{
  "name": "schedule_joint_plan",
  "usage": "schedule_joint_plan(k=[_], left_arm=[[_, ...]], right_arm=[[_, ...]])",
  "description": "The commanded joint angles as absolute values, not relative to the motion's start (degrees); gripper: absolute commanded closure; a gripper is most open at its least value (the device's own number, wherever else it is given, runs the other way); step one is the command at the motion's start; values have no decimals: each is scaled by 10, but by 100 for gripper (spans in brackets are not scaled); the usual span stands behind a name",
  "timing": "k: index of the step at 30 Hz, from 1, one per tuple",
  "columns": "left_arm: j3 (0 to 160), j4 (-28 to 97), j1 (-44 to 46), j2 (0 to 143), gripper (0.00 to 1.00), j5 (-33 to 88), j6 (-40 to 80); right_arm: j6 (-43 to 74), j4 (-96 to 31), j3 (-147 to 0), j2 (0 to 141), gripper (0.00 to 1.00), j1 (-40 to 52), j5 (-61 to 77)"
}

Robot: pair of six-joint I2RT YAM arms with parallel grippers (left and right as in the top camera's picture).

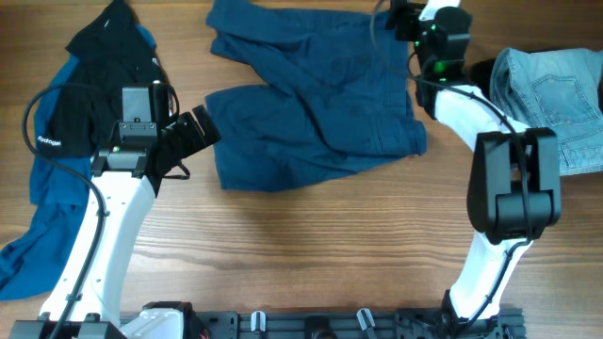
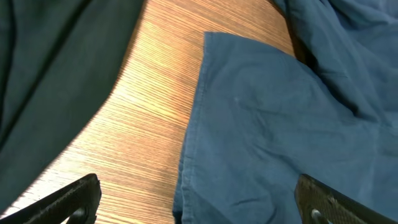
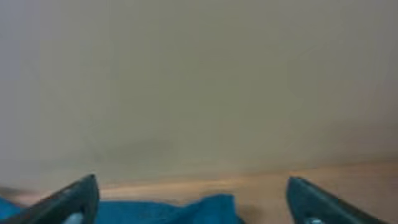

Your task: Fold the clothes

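The dark navy-blue shorts (image 1: 316, 104) lie spread and rumpled on the wooden table (image 1: 311, 254) at the top centre. My left gripper (image 1: 200, 129) is open at the left edge of the lower leg; in the left wrist view its fingers (image 2: 199, 199) straddle the leg's hem (image 2: 249, 137). My right gripper (image 1: 400, 21) is open at the shorts' top right corner; the right wrist view shows its fingers (image 3: 193, 199) over a blue fabric edge (image 3: 174, 211), blurred. The black and royal-blue jacket (image 1: 85, 113) lies at the left. The light-blue jeans (image 1: 556, 99) lie at the right.
The jacket's blue part trails down to the front left (image 1: 28, 245). Cables run along both arms. The arm bases stand at the table's front edge (image 1: 311, 325). A pale wall fills most of the right wrist view (image 3: 199, 81).
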State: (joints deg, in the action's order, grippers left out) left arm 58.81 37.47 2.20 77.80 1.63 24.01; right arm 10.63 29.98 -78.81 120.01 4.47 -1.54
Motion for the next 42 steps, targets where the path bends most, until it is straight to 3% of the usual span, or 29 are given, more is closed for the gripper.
schedule_joint_plan(k=[1,8,12,15,22,27,31,33,34,35,36,42], left_arm=[[596,385,25,780,0,52,227],[588,458,29,802,1,51,228],[564,459,29,851,2,92,229],[554,458,38,888,5,125,229],[550,422,134,930,8,117,229],[550,396,169,972,28,77,262],[550,400,174,1004,29,36,262],[550,400,174,1014,36,17,262],[550,401,174,1016,53,11,263],[550,401,174,1016,82,2,275],[550,402,174,1016,96,-1,281],[551,419,174,968,96,-1,290]], right_arm=[[120,185,-800,1134,0,38,31],[142,-224,-800,975,0,35,97],[182,-418,-797,968,0,35,84],[182,-479,-777,973,4,33,63],[180,-486,-754,973,12,33,36],[179,-503,-754,973,13,33,13],[165,-504,-749,973,12,33,12],[165,-502,-737,973,12,33,12],[166,-497,-726,973,12,33,13],[168,-489,-712,973,12,33,16],[171,-473,-692,973,14,33,38],[164,-427,-628,973,22,33,95]])
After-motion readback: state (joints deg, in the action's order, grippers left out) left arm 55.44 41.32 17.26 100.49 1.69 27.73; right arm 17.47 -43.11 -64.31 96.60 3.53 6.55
